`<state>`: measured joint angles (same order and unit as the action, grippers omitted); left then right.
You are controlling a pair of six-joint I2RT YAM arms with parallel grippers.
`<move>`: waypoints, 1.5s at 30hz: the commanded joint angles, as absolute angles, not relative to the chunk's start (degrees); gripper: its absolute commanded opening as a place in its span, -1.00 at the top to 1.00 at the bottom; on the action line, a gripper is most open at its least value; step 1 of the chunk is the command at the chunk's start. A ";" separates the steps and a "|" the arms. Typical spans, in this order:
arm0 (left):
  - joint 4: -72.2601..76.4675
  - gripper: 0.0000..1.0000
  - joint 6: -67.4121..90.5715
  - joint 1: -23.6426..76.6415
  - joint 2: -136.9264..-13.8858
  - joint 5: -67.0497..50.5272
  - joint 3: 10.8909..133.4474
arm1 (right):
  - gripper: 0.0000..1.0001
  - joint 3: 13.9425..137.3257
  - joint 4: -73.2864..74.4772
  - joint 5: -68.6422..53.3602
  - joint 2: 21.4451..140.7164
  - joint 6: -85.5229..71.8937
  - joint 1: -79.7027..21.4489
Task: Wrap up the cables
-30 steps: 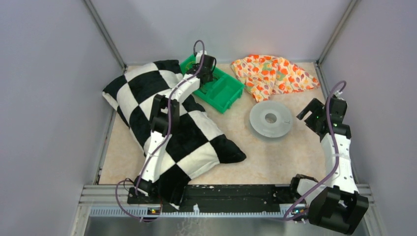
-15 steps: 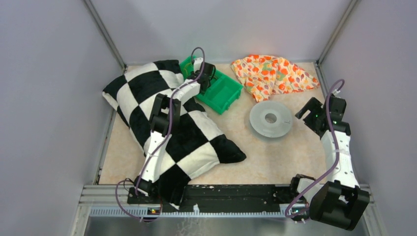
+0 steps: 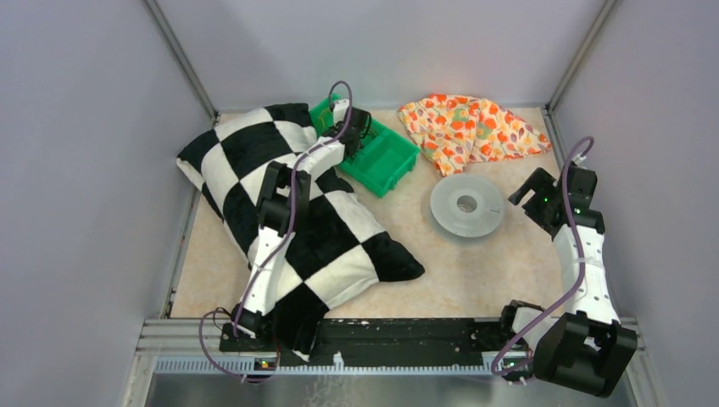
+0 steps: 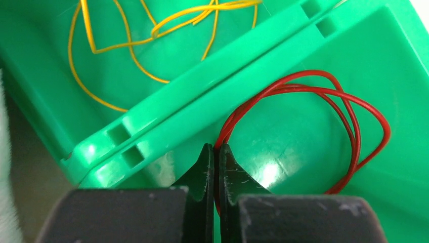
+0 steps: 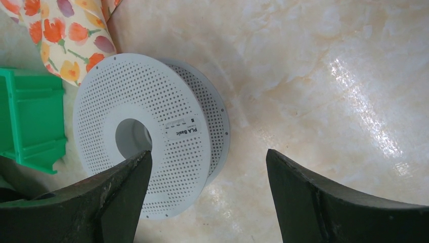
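In the left wrist view a thin red cable (image 4: 298,88) lies in loose loops in one compartment of the green bin (image 4: 212,86). A thin yellow cable (image 4: 177,20) lies in the compartment beside it. My left gripper (image 4: 213,148) is down in the bin (image 3: 386,161) and shut on the red cable, whose strand runs out from between the closed fingertips. My right gripper (image 5: 208,154) hangs open above the table, just right of the white perforated spool (image 5: 101,101), with nothing between its fingers. From above, it (image 3: 532,188) sits right of the spool (image 3: 467,204).
A black-and-white checkered pillow (image 3: 254,170) covers the left of the table, under my left arm. A floral cloth (image 3: 470,123) lies at the back right. Grey walls enclose the table on three sides.
My left gripper has shifted slightly within the green bin and its fingers have shut on the red cable. The right arm has barely moved and stays open.
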<state>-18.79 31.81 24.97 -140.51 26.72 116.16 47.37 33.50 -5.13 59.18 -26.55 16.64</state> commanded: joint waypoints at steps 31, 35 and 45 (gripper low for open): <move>3.53 1.00 30.62 27.73 -94.18 -34.15 88.09 | -0.66 50.26 3.50 -34.88 49.87 -45.86 2.63; 10.47 1.00 37.32 27.77 -91.96 -37.51 82.84 | -0.70 47.66 -2.80 -32.69 50.87 -49.15 -3.60; 16.86 1.00 43.48 27.59 -91.01 -41.50 79.97 | -0.58 50.95 1.46 -23.58 57.72 -41.60 -17.64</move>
